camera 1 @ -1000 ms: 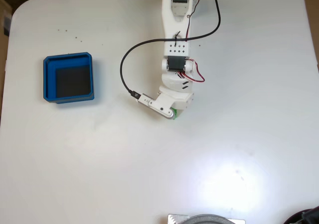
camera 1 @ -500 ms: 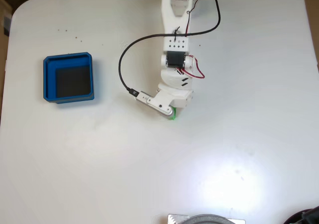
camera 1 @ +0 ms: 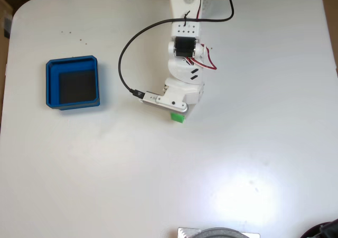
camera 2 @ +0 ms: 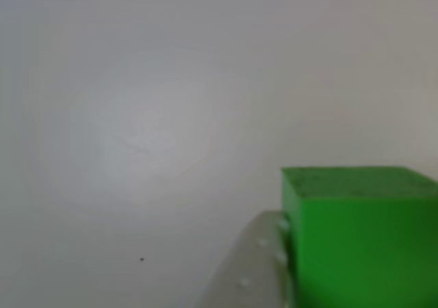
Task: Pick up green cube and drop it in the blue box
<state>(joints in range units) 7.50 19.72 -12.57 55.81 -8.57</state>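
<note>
green cube [camera 2: 359, 236] plain-faced, apparently touching a finger [camera 2: 256, 270], blue box [camera 1: 72, 83] unmarked

green cube [camera 1: 178, 117] half under tool [camera 1: 179, 113], frame-cropped

Green cube [camera 1: 178, 118] peeks from under the pincer [camera 1: 180, 114]

The fixed view looks straight down from high above the white table [camera 1: 253, 158], taking in most of the tabletop from its rounded top-left corner to the right edge, with the arm [camera 1: 185, 47] reaching in from the top edge. The other view sits very close to the tabletop, facing across bare white surface, with the green cube [camera 2: 359, 236] large at its bottom-right corner. Both views share that cube [camera 1: 178, 117] and the tabletop around it.
</note>
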